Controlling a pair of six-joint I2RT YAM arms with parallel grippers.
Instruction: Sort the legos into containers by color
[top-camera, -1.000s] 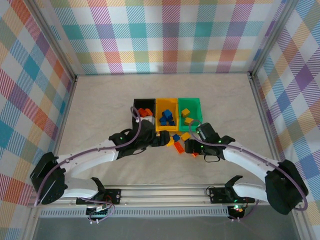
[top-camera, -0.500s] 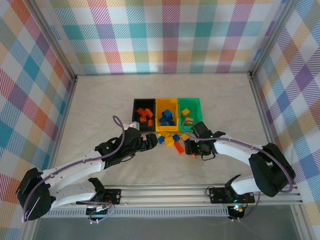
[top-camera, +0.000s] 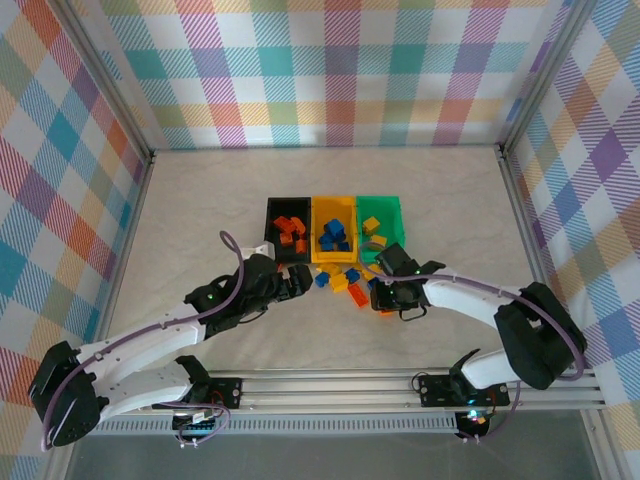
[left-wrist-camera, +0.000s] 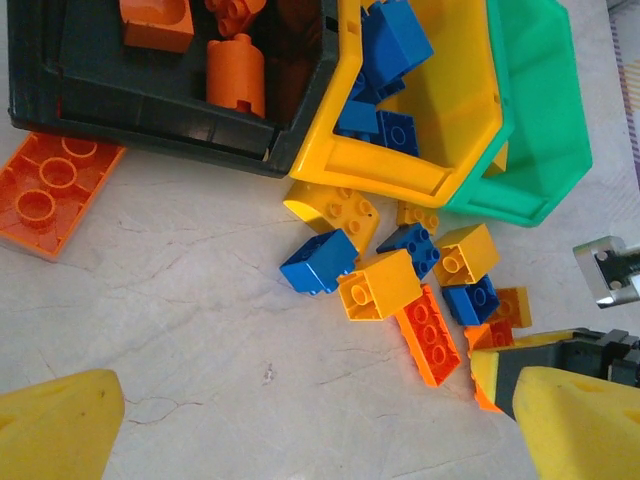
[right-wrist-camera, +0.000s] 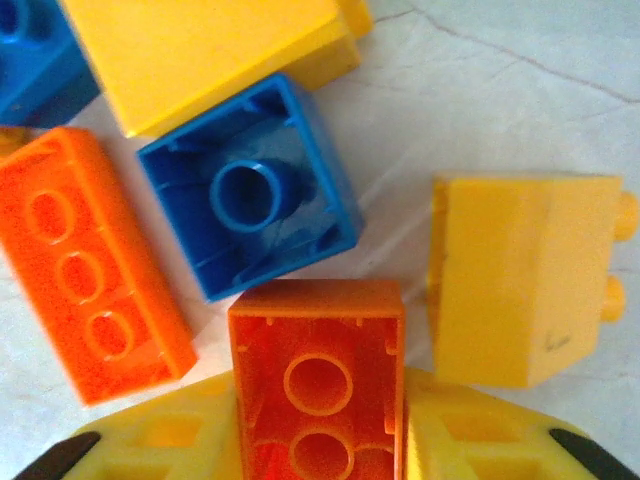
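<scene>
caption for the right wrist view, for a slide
Right end effector grips an upturned orange brick beside an upturned blue brick and a yellow brick.

Loose legos (left-wrist-camera: 378, 285) lie just before the containers (left-wrist-camera: 380, 168) — some inside.

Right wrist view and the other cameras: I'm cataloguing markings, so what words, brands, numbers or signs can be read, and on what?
No text can be read anywhere.
Yellow brick: a tiny dark mark near its lower edge, too small to read.
Orange plate: studs show no legible lettering.
Black bin, yellow bin, green bin: no labels seen.
</scene>
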